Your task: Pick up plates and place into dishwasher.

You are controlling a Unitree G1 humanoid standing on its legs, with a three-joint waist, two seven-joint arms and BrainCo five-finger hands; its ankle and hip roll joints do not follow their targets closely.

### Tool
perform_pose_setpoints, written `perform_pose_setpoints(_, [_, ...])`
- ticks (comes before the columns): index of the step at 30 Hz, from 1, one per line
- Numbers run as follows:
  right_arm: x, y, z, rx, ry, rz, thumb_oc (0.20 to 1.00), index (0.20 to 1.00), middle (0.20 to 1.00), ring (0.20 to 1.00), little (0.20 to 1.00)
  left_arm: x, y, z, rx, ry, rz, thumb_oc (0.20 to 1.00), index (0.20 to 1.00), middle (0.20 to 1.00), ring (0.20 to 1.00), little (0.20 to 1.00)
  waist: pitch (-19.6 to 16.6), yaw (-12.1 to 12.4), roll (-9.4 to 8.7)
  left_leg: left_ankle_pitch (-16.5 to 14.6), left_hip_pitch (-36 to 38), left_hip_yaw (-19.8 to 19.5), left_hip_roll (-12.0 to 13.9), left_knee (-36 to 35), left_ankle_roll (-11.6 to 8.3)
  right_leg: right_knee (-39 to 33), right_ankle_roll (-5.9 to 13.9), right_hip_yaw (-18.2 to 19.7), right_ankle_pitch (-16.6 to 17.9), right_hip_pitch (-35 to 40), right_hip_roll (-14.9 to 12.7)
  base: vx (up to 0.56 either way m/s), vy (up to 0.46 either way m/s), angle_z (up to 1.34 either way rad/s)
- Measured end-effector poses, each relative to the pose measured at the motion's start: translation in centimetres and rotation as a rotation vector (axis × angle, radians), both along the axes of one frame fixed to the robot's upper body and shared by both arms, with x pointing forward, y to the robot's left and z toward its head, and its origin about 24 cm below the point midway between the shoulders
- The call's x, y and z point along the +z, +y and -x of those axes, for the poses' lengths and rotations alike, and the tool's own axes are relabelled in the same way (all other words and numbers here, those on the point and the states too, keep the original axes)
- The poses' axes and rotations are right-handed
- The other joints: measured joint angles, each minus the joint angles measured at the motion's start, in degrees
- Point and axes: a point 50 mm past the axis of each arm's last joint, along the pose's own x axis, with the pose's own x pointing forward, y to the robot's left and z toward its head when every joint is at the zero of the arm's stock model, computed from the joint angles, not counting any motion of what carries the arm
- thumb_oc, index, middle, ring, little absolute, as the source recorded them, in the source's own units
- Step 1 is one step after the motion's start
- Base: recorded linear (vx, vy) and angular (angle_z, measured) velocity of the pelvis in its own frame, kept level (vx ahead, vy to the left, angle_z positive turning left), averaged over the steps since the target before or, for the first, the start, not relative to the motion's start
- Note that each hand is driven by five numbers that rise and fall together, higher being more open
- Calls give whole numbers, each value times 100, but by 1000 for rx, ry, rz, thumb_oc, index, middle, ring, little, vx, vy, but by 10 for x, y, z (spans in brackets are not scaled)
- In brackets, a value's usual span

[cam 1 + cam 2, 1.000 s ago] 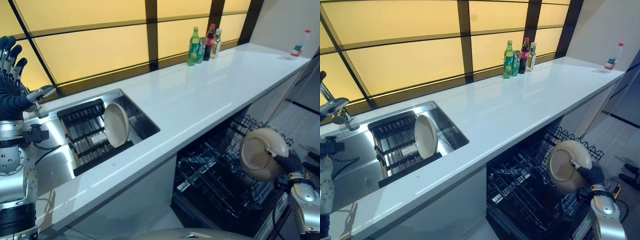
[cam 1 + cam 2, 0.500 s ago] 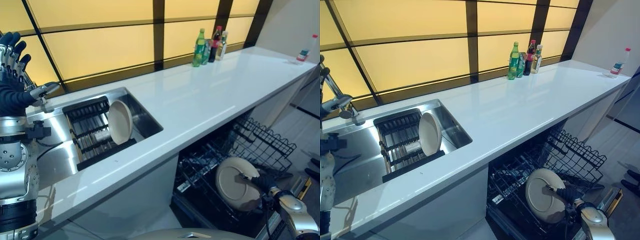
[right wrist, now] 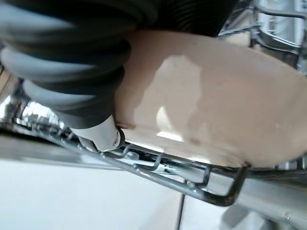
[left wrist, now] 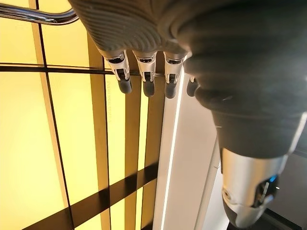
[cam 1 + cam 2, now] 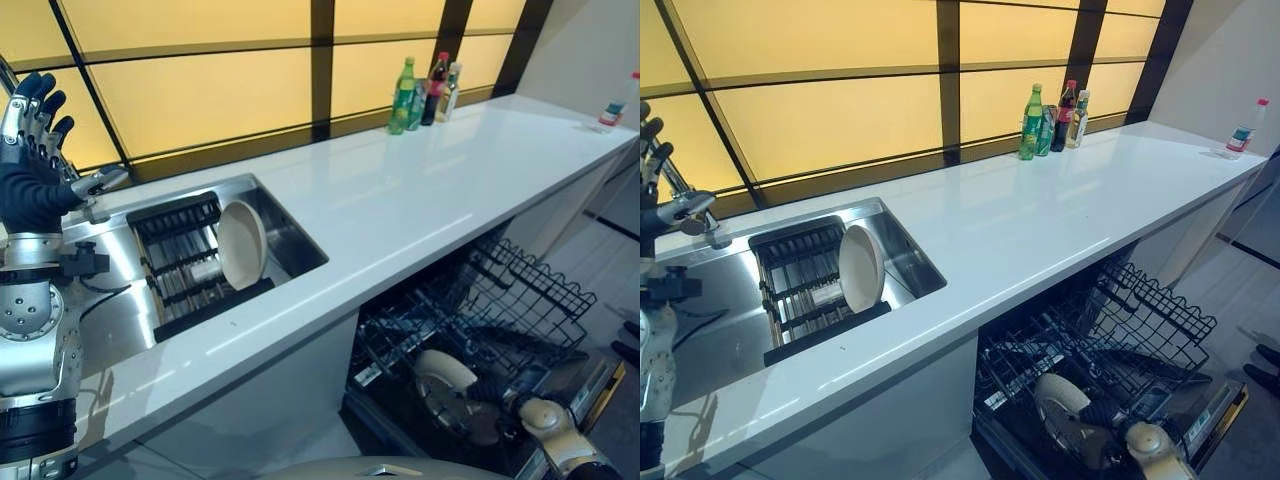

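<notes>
Down in the dishwasher rack (image 5: 520,310), one plate (image 5: 443,371) is seated, right hand (image 5: 500,392) grip indiscernible; another plate (image 5: 241,244) waits in the sink (image 5: 290,225). Left hand (image 5: 30,150) open, idle.

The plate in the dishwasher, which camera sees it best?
The right wrist view: the beige plate shows from very close, over the wire rack. Both eye views show it small, low in the dishwasher by the right hand.

Two plates (image 5: 241,243) (image 5: 440,372); four bottles (image 5: 403,82) (image 5: 437,74) (image 5: 452,78) (image 5: 620,100).
</notes>
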Motion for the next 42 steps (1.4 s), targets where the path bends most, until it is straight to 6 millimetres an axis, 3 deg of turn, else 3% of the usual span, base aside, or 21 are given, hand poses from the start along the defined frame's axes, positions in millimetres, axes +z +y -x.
perform_pose_setpoints(5, [-5, 4, -8, -44, -25, 13, 200, 200, 200, 200, 200, -2, -4, -5, -20, 18, -4, 1000, 1000, 1000, 1000, 1000, -3, 25, -9, -1, -5, -79, -3, 0, -1, 0, -4, -46, 1, 27, -5, -1, 26, 5])
perform_pose_setpoints(14, [-6, 3, -6, -136, -57, 4, 200, 200, 200, 200, 200, -5, -1, -6, -4, 29, 3, 1000, 1000, 1000, 1000, 1000, -4, 21, -7, -2, -9, -136, 5, -2, -3, 0, -13, -130, -6, 52, -4, -2, 4, 2])
perform_pose_setpoints(15, [-6, 2, -5, -145, -59, 3, 297, 297, 297, 297, 297, -5, -1, -6, -4, 29, 3, 1000, 1000, 1000, 1000, 1000, -4, 20, -7, -2, -7, -140, 5, -1, -4, 0, -12, -129, -4, 57, -3, 0, 0, 0])
perform_pose_setpoints(16, [-6, 1, -4, -156, -62, 2, 492, 492, 492, 492, 492, -5, -1, -6, -4, 29, 3, 1000, 1000, 1000, 1000, 1000, -4, 19, -7, -2, -6, -142, 6, -1, -4, 1, -5, -129, 2, 60, -3, -33, -5, 2])
perform_pose_setpoints(17, [-6, 1, -4, -165, -65, 0, 1000, 1000, 1000, 1000, 1000, -5, -1, -6, -4, 29, 3, 1000, 1000, 1000, 1000, 1000, -4, 18, -7, -3, -5, -143, 9, -3, -4, 0, 9, -131, 6, 64, -4, -33, -11, 1])
perform_pose_setpoints(27, [3, -7, -3, -303, -125, -9, 1000, 1000, 1000, 1000, 1000, -5, 0, -6, 1, 29, -1, 1000, 1000, 1000, 1000, 1000, -6, -2, 15, -1, 2, -142, 5, -1, -4, 1, -6, -130, 32, 77, 2, -40, -22, 0])
perform_pose_setpoints(31, [29, -17, -18, -385, -284, -30, 1000, 1000, 1000, 1000, 1000, -4, 3, -6, 46, 39, -82, 1000, 1000, 1000, 1000, 1000, -18, -20, 50, -1, 5, -141, -7, 1, -5, 2, -6, -122, 34, 78, 13, -43, -29, 0])
perform_pose_setpoints(34, [60, -22, -35, -410, -441, -58, 1000, 1000, 1000, 1000, 1000, -7, 9, -7, 96, 46, -107, 1000, 1000, 1000, 1000, 1000, -19, -45, 60, -1, 8, -140, -10, -2, -4, 1, 1, -114, 29, 75, 16, -12, -8, 0])
perform_pose_setpoints(38, [93, -25, -49, -392, -604, -77, 1000, 1000, 1000, 1000, 1000, -14, 18, -4, 145, 67, -111, 1000, 1000, 1000, 1000, 1000, -23, -146, 53, -1, 10, -142, -11, -2, -4, 1, 17, -111, 14, 79, 17, -11, -18, 0])
perform_pose_setpoints(42, [115, -24, -55, -362, -708, -94, 1000, 1000, 1000, 1000, 1000, -18, 20, 0, 219, 75, -231, 1000, 1000, 1000, 1000, 1000, -18, -162, 68, -2, 21, -132, -7, 22, -3, 2, 14, -88, 14, 74, 33, -23, -52, -3])
